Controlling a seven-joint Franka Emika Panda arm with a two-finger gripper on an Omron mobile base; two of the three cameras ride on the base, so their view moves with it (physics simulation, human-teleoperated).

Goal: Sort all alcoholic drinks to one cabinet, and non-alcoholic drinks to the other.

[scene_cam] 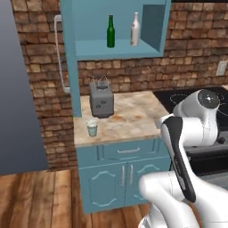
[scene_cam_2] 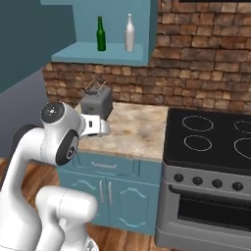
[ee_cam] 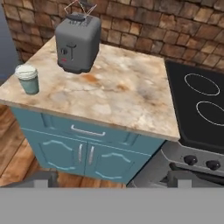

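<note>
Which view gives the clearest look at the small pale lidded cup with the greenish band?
The hand view: the small pale lidded cup with the greenish band stands unobstructed near the beige marble counter's corner, lid and band both visible. The left base view shows the cup smaller, in front of the grey toaster. In the right base view I cannot make it out.

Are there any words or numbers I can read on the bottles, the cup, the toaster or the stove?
None can be read.
Green bottle: no label.
White bottle: small brownish marks, too small to read.
Cup: plain.
Toaster: dark marks on its side, too small to read.
Stove: knobs and burner rings, no numbers legible.
</note>
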